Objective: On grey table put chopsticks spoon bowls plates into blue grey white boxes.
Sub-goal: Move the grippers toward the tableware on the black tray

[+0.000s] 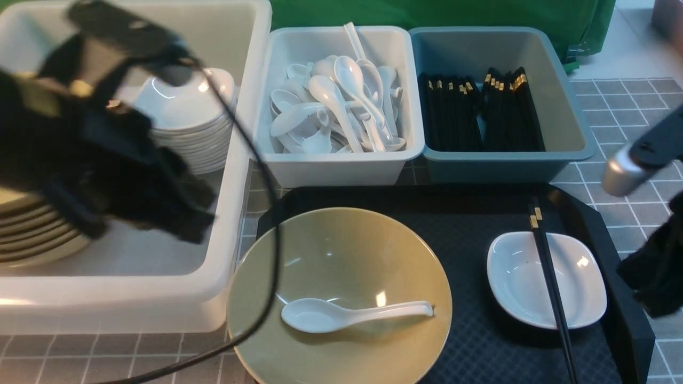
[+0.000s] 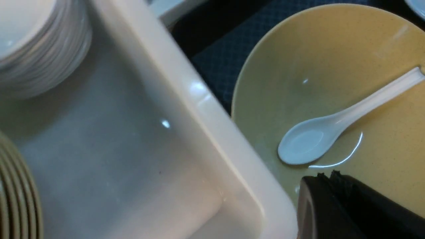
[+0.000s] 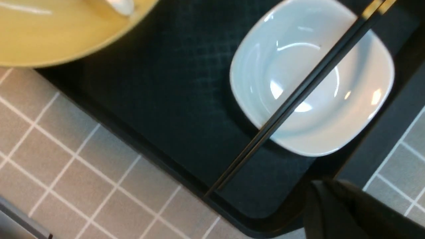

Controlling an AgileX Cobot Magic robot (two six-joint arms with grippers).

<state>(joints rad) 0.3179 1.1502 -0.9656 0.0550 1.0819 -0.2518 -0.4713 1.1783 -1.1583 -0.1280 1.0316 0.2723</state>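
DESK: Where did the pieces sit?

PHOTOG: A spoon [image 1: 341, 314] lay in the bowl [image 1: 341, 250] on a black tray [image 1: 469, 224] on the counter [image 1: 624, 112], scoop toward the tub [image 1: 133, 304]. Beside it on the tray, chopsticks [image 1: 551, 288] lay across a plate [image 1: 512, 277], gold-banded ends pointing to the blue box [image 1: 501, 170].

DESK: And the boxes?

PHOTOG: The tub, left of the tray, held a stack of plates [image 1: 187, 106] and a stack of bowls [image 1: 32, 234]. The white box [image 1: 341, 173] behind the tray was full of spoons [image 1: 341, 101]. The blue box next to it held more chopsticks [image 1: 480, 112].

DESK: The arms?

PHOTOG: The left arm [image 1: 96, 154], blurred, hung over the tub. The left jaws were together above the tub's corner beside the bowl. The right arm [image 1: 653, 266] stood at the tray's right edge near the plate, and the right jaws were together too.
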